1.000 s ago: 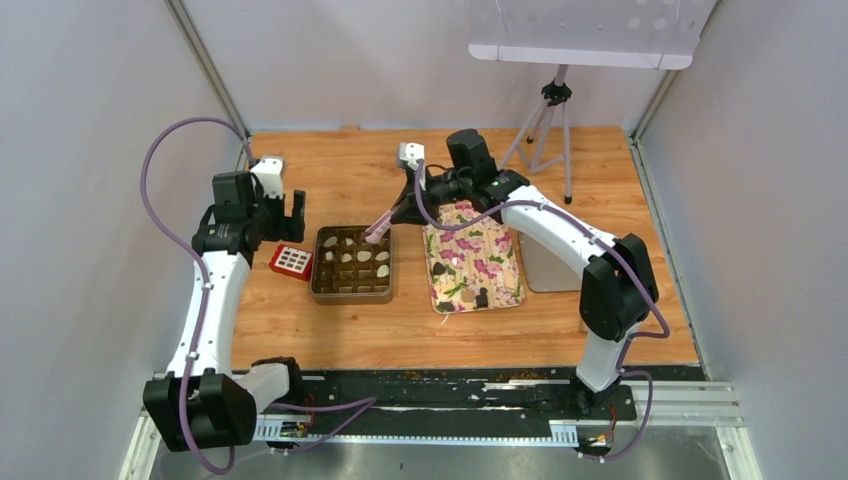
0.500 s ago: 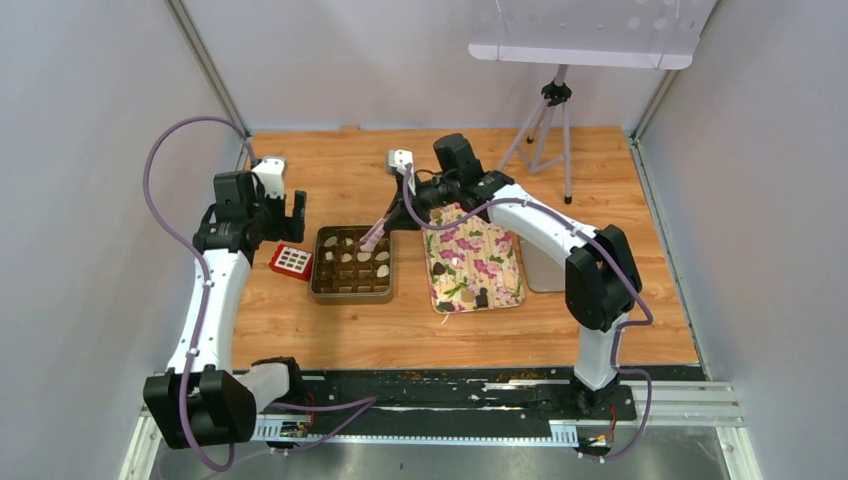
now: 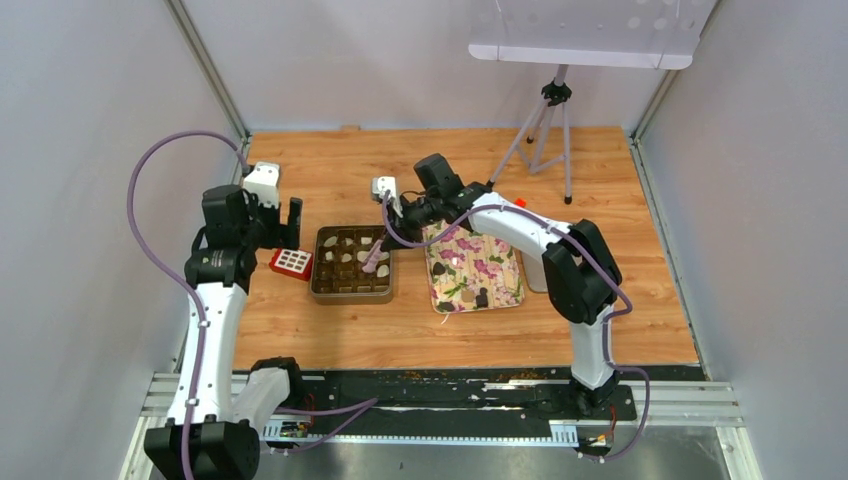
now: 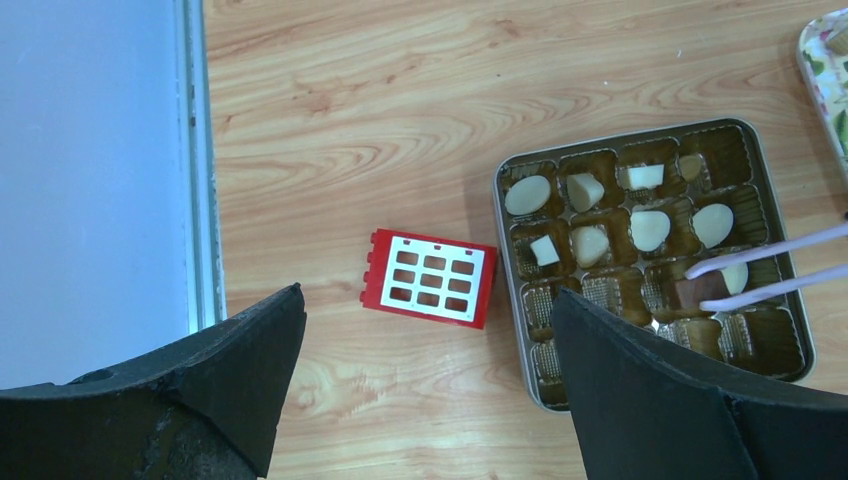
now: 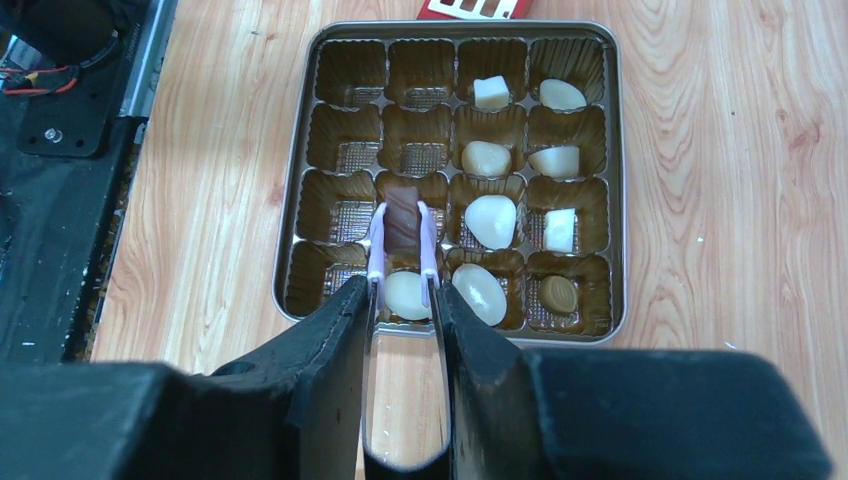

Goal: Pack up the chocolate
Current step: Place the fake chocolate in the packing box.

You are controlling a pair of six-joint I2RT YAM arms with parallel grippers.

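Carefully, the right claw (image 5: pixel 402 300) squeezed pink tweezers (image 5: pixel 377 245) that pinched a brown chocolate (image 5: pixel 402 218) just past its tips, over an empty cup (image 5: pixel 437 188) of the gold tray (image 5: pixel 616 200), likely so it could drop in neatly, its arm reaching over and tipped down, while the left claw (image 3: pixel 276 213) hung spread wide.

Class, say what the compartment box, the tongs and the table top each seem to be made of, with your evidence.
The box is likely a metal tin, given the dull sheen on its rim. Its glossy, gold, fluted liner looks like plastic. The tongs are probably plastic: pale pink and slightly translucent. The table top is wood or wood-look laminate, with visible grain.
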